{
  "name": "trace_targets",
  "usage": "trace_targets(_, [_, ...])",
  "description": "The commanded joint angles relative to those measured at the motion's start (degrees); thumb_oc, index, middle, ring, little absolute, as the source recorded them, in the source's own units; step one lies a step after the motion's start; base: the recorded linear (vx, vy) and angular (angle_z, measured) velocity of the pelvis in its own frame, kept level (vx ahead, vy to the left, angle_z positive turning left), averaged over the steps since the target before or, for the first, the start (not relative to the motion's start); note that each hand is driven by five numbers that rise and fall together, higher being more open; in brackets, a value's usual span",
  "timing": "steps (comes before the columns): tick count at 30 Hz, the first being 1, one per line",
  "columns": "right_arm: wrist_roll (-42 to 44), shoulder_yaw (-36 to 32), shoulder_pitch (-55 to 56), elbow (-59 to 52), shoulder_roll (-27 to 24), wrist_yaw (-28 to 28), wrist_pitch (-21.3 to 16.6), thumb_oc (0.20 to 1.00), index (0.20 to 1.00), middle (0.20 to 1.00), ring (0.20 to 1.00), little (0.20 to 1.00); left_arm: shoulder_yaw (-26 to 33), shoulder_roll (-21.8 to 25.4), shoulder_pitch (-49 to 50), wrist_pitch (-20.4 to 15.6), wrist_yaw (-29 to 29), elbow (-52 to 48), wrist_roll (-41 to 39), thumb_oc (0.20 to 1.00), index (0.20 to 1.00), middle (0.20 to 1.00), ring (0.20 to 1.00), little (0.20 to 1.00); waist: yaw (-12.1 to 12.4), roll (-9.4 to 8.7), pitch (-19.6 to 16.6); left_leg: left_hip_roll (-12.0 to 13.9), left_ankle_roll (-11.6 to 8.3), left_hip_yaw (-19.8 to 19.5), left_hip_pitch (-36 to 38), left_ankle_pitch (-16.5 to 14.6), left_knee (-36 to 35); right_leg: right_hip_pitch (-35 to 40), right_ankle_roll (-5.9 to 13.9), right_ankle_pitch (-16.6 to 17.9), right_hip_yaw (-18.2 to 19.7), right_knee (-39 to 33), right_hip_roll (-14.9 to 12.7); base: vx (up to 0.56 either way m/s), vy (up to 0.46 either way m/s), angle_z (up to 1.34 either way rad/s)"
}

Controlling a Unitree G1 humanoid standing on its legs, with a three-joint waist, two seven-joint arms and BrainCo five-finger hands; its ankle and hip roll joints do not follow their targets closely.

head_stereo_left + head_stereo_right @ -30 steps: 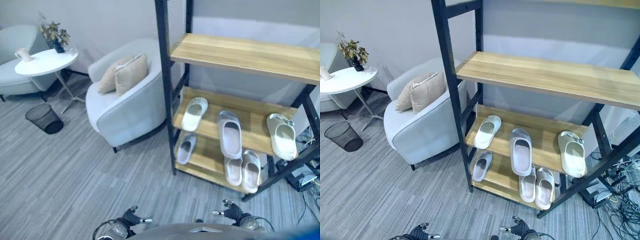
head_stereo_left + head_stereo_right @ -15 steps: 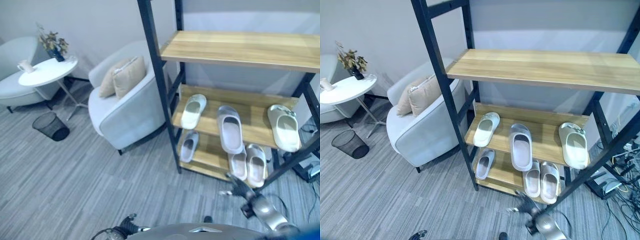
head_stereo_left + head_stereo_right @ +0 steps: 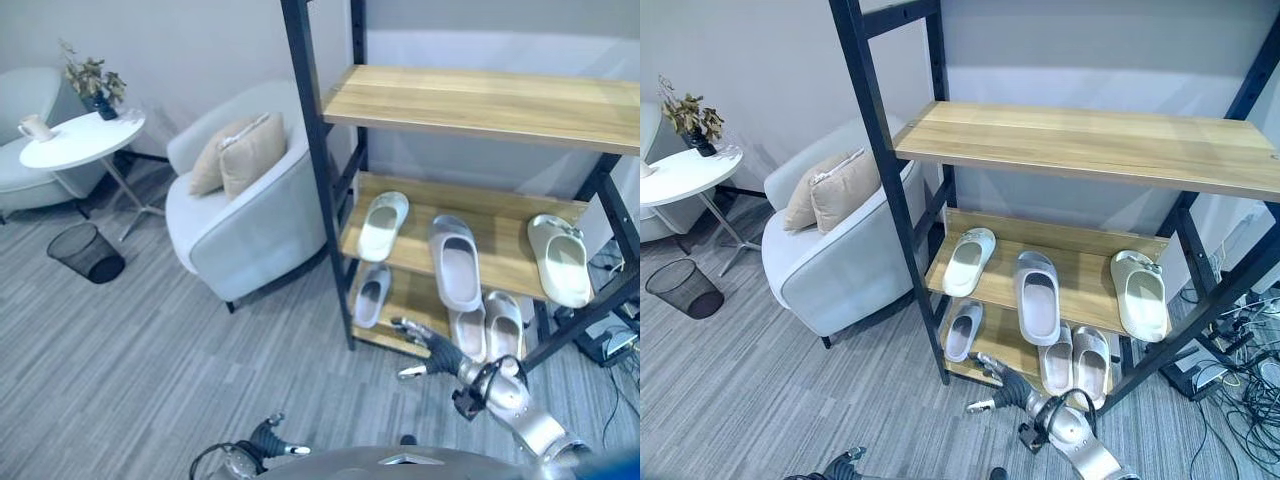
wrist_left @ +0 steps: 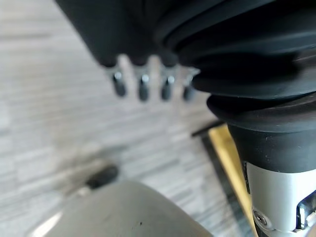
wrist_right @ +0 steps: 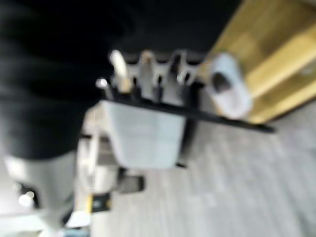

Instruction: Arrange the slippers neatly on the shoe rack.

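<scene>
A black-framed shoe rack (image 3: 316,170) with wooden shelves stands ahead. Its middle shelf holds a white slipper (image 3: 383,226), a pale grey slipper (image 3: 455,263) and a cream slipper (image 3: 560,259), set apart at different angles. On the bottom shelf lie a small grey slipper (image 3: 372,295) and a light pair (image 3: 503,325) side by side. My right hand (image 3: 430,350) is open, fingers straight, low in front of the bottom shelf between the small slipper and the pair, touching neither. My left hand (image 3: 262,440) hangs open by my body, its fingers (image 4: 143,84) straight.
A light armchair (image 3: 250,215) with two beige cushions stands just left of the rack. Farther left are a round white side table (image 3: 80,140) with a plant and cup, and a black mesh bin (image 3: 88,252). Cables (image 3: 1240,400) lie right of the rack.
My right arm has come up from below and reached forward and left, its hand now in front of the bottom shelf. The view has shifted slightly. The slippers have not moved.
</scene>
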Motion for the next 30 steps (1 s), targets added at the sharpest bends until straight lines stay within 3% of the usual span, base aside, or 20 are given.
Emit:
trace_targets(1, [1.66, -1.52, -3.14, -6.04, 1.13, -2.92, -4.98, 1.000, 1.000, 1.000, 1.000, 1.000, -1.87, -0.59, -2.51, -1.98, 1.24, 4.27, 2.70, 1.000, 1.000, 1.000, 1.000, 1.000, 0.54, -2.75, -0.30, -0.16, -1.86, -1.83, -1.74, -1.52, 0.43, 3.89, 5.29, -6.58, -1.44, 0.62, -3.65, 0.00, 0.000, 0.00])
trace_targets(7, [-3.44, -7.99, -8.15, -8.73, 1.35, -11.05, -5.85, 1.000, 1.000, 1.000, 1.000, 1.000, -1.55, -1.02, -1.70, -1.82, 2.06, 4.68, 2.97, 1.000, 1.000, 1.000, 1.000, 1.000, 1.13, -2.75, -0.39, -0.25, -1.75, -1.93, -2.06, -1.53, 0.43, 3.64, 5.26, -6.50, -1.47, 0.62, -3.66, 0.02, 0.008, 0.00])
trace_targets(9, [-10.39, -11.20, -11.38, -7.45, 0.82, -17.28, -4.92, 1.000, 1.000, 1.000, 1.000, 1.000, -1.41, -1.10, -1.78, -1.68, 2.45, 4.56, 3.15, 1.000, 1.000, 1.000, 1.000, 1.000, 1.35, -2.76, -0.07, -0.39, -1.60, -2.10, -2.51, -1.35, 0.43, 3.22, 5.32, -6.34, -1.49, 0.62, -3.60, 0.00, 0.000, 0.00])
trace_targets(14, [-19.81, -15.83, -16.06, -2.31, -1.07, -25.78, -2.26, 1.000, 1.000, 1.000, 1.000, 1.000, -1.63, -1.10, -1.61, -1.47, 3.36, 4.38, 4.12, 1.000, 1.000, 1.000, 1.000, 1.000, 1.90, -2.72, -0.08, -0.73, -1.59, -2.55, -3.29, -1.33, 0.43, 2.98, 5.28, -6.54, -1.92, 0.62, -3.80, 0.00, 0.001, 0.01])
trace_targets(20, [-18.37, -18.71, -21.73, 10.17, -2.62, -31.20, 0.30, 1.000, 1.000, 1.000, 1.000, 1.000, -2.80, -0.69, -1.75, -1.43, 3.82, 3.85, 3.48, 1.000, 1.000, 1.000, 1.000, 1.000, 2.52, -2.80, 0.58, -0.83, -1.72, -3.25, -4.05, -1.15, 0.43, 2.93, 5.20, -6.74, -2.66, 0.62, -3.83, 0.01, -0.005, 0.08])
trace_targets(22, [-13.36, -19.43, -23.53, 13.78, -1.35, -31.54, 0.36, 1.000, 1.000, 1.000, 1.000, 1.000, -3.52, -0.56, -1.83, -1.33, 3.83, 3.90, 3.08, 1.000, 1.000, 1.000, 1.000, 1.000, 2.60, -2.78, 0.96, -0.86, -1.75, -3.33, -4.44, -0.98, 0.43, 2.62, 5.15, -6.64, -2.66, 0.62, -3.82, 0.01, -0.004, 0.14])
trace_targets(30, [-8.63, -20.02, -29.11, 24.15, -1.64, -33.76, 1.65, 1.000, 1.000, 1.000, 1.000, 1.000, -4.28, -0.27, -1.67, -1.20, 4.20, 4.36, 2.05, 1.000, 1.000, 1.000, 1.000, 1.000, 2.74, -2.03, 2.67, -1.32, -1.80, -3.24, -7.26, -0.06, 0.43, -0.25, 5.23, -5.92, -2.42, 0.62, -4.05, 0.00, -0.005, -0.01])
